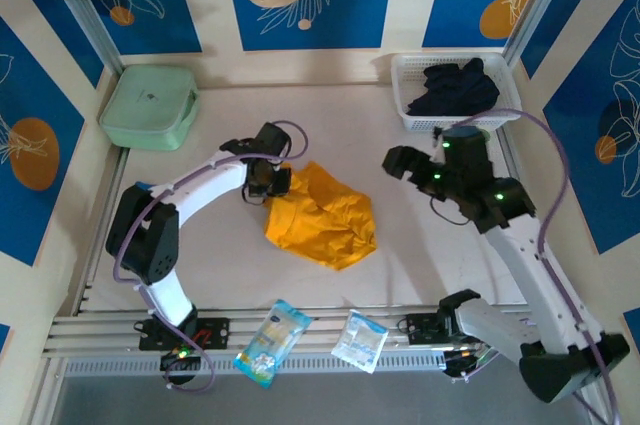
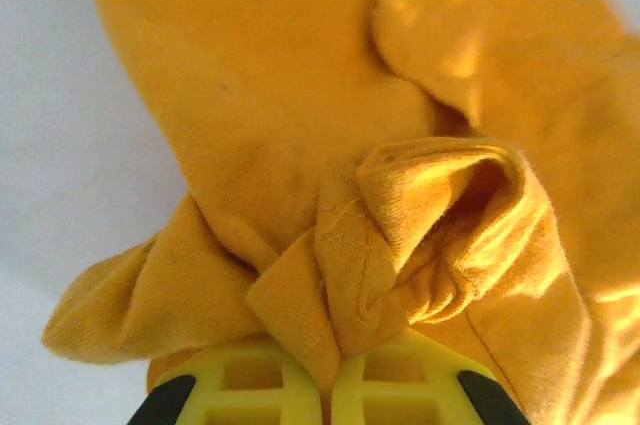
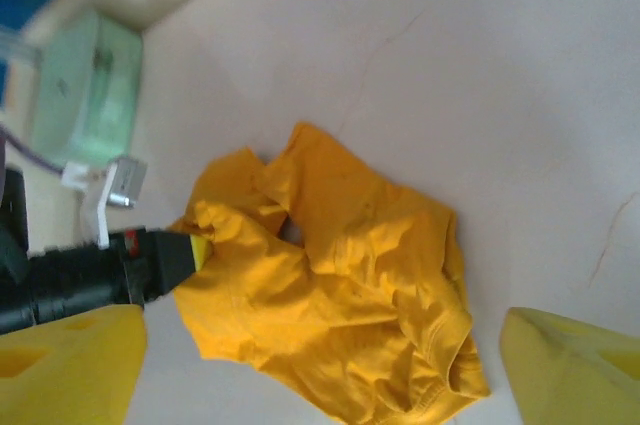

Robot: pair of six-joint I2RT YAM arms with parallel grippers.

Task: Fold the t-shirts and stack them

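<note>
A bright orange-yellow t-shirt (image 1: 322, 215) lies crumpled in the middle of the table. My left gripper (image 1: 272, 183) sits at the shirt's upper left edge. In the left wrist view its yellow fingers (image 2: 395, 385) are shut on a bunched fold of the t-shirt (image 2: 300, 145), with cloth pinched between them. My right gripper (image 1: 400, 163) hovers to the right of the shirt, apart from it. Seen from the right wrist, its fingers (image 3: 570, 365) stand wide apart with the t-shirt (image 3: 340, 285) below them, and the left gripper's tip (image 3: 195, 250) is at the shirt's left edge.
A pale mint-green zip case (image 1: 150, 107) sits at the back left. A white basket (image 1: 410, 75) at the back right holds dark cloth (image 1: 455, 88). Two small packets (image 1: 272, 342) (image 1: 360, 341) lie on the front rail. Walls close the table on three sides.
</note>
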